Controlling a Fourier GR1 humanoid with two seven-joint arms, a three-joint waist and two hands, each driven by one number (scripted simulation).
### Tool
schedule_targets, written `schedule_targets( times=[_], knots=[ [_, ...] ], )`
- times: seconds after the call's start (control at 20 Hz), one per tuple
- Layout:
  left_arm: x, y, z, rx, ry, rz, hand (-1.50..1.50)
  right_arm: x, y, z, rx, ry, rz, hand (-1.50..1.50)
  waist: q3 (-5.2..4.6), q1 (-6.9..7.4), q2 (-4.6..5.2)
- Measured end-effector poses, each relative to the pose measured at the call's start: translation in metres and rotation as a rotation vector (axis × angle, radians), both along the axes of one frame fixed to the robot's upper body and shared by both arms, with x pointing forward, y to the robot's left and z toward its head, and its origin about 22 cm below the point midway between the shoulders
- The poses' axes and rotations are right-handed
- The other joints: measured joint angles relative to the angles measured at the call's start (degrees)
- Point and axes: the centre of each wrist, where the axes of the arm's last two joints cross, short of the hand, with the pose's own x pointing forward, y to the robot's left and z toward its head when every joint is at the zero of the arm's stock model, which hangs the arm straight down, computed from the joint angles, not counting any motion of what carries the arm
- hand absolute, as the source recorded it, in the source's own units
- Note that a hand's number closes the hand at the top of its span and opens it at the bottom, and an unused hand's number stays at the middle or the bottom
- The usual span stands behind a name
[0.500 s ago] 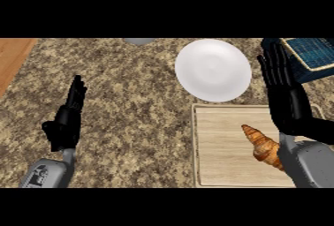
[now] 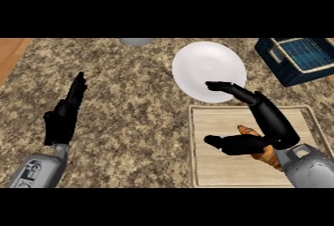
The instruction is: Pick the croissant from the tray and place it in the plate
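Note:
The golden-brown croissant (image 2: 248,131) lies on the right part of the wooden tray (image 2: 215,172), mostly hidden under my right hand. That right hand (image 2: 264,117) hangs over the croissant, open, with its fingers stretched toward the plate and its thumb spread low to the left over the tray. The fingertips (image 2: 215,84) overlap the lower rim of the white plate (image 2: 209,66), which stands just beyond the tray. My left hand (image 2: 62,117) rests open at the left, fingers straight and pointing away from me.
A dark blue basket (image 2: 297,57) stands at the back right, beside the plate. A grey object (image 2: 137,41) peeks in at the counter's far edge. A wooden strip (image 2: 9,53) borders the speckled counter at the left.
My right hand has swung left from the basket's side and come down over the tray, now covering much of the croissant. The left hand has moved only slightly.

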Motion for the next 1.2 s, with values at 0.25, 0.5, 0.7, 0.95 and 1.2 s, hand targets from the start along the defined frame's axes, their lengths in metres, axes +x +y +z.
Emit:
schedule_targets(
  times=[0.25,0.5,0.7,0.95,1.2],
  knots=[
    [0.007,0.003,0.010,-0.007,0.037,-0.034,0.00,-0.044,-0.005,-0.063,-0.085,0.089,-0.016,-1.50,0.54,-0.28,0.79],
    [0.007,-0.001,0.005,-0.016,0.048,-0.041,0.00,-0.075,-0.032,-0.079,-0.204,-0.010,-0.044,-1.50,0.68,-0.40,0.95],
    [0.011,0.003,0.014,-0.015,0.052,-0.046,0.00,-0.084,-0.046,-0.049,-0.243,-0.129,-0.083,-1.50,0.70,-0.44,0.96],
    [0.011,0.006,0.013,-0.010,0.056,-0.039,0.00,-0.093,-0.066,0.002,-0.409,-0.147,-0.129,-1.50,0.61,-0.70,0.90],
    [0.012,0.007,0.014,-0.007,0.059,-0.045,0.00,-0.101,-0.076,0.036,-0.650,-0.033,-0.152,-1.50,0.56,-0.60,0.93]
  ],
)
